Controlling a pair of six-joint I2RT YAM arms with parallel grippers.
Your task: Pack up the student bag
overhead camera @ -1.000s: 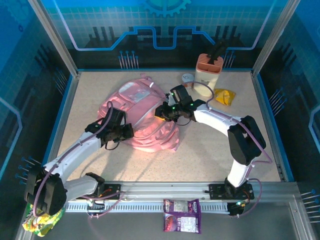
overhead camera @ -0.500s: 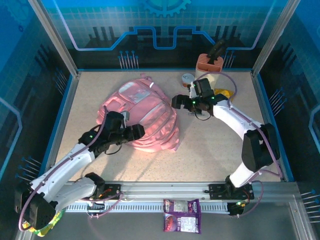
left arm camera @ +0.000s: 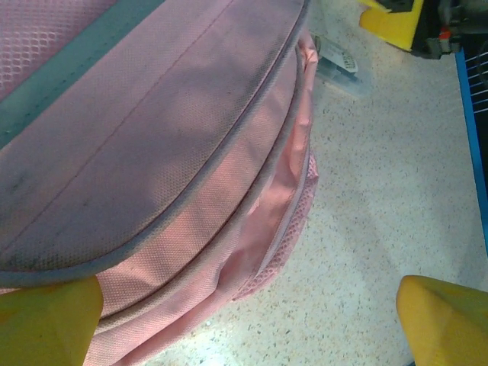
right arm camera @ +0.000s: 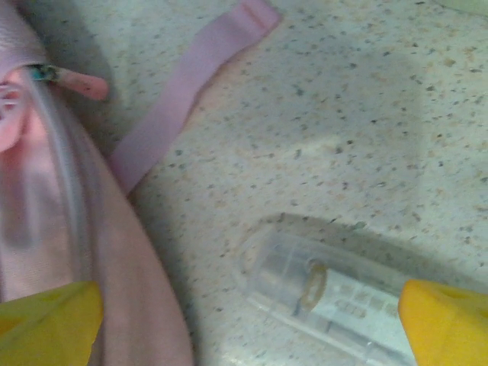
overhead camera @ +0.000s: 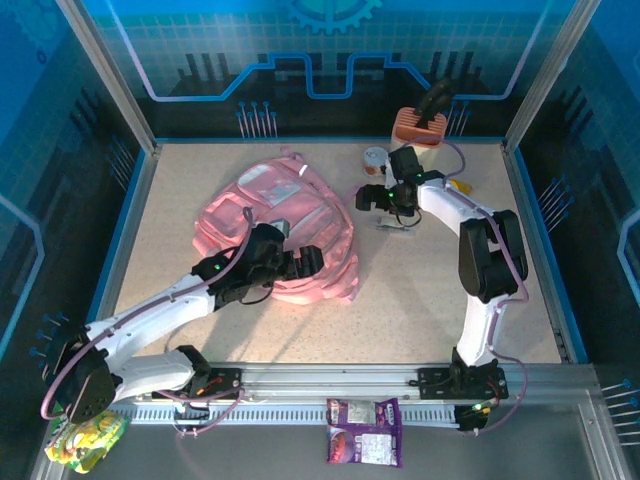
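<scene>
Lying flat — 1 student bag (overhead camera: pixel 270 210); left pincer (overhead camera: pixel 305 262) & right pincer (overhead camera: pixel 371 197) wide open, empty — 1 clear case (right arm camera: pixel 335 305) nr bag.

Place: a robot lab cell was indicated.
Walls: blue circuit-printed panels (overhead camera: pixel 320 60) were set far, left and right.
Frame: aluminium posts (overhead camera: pixel 107 75) were fitted.

Table (overhead camera: pixel 420 300): speckled beige top with a blue border, carrying five items.
1. Student bag (overhead camera: pixel 260 200): pink, lying flat left of centre, one pink strap (right arm camera: pixel 191 84) trailing onto the bare surface.
2. Clear plastic case (overhead camera: pixel 392 227): lying on its side just beside the bag's right edge, apart from it.
3. Small round tin (overhead camera: pixel 374 158): sitting near the far edge.
4. Orange-and-cream holder (overhead camera: pixel 418 135): standing upright just right of the tin.
5. Yellow packet: beside the holder.
</scene>
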